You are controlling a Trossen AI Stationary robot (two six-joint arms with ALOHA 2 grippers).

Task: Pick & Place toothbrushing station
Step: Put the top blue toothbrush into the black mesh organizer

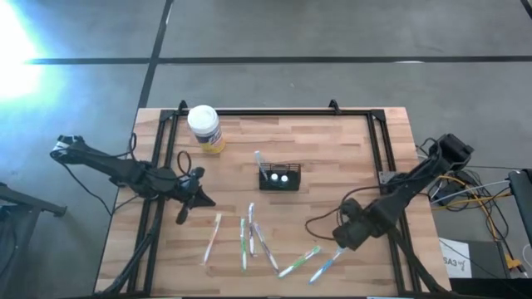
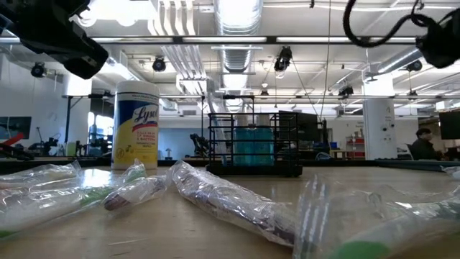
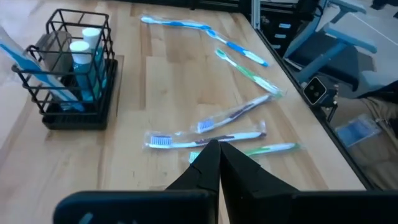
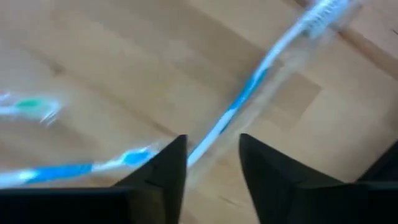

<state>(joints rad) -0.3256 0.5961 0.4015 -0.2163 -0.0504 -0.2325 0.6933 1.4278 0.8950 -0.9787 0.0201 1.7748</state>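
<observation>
The toothbrushing station (image 1: pixel 278 178) is a small black wire holder standing on its base mid-table, with a toothbrush and two white-capped blue tubes inside; it also shows in the left wrist view (image 3: pixel 68 68) and the low view (image 2: pixel 255 147). My left gripper (image 1: pixel 189 206) is shut and empty, left of the holder, above the table (image 3: pixel 219 155). My right gripper (image 1: pixel 342 241) is open near the table's front right. Its fingers (image 4: pixel 168 171) stand on either side of a wrapped blue toothbrush (image 4: pixel 249 93) that lies flat on the wood.
Several wrapped toothbrushes (image 1: pixel 249 237) lie scattered near the front edge, between the two grippers. A round white-lidded jar with a yellow label (image 1: pixel 204 129) stands at the far left. A black frame (image 1: pixel 274 111) borders the table's far and side edges.
</observation>
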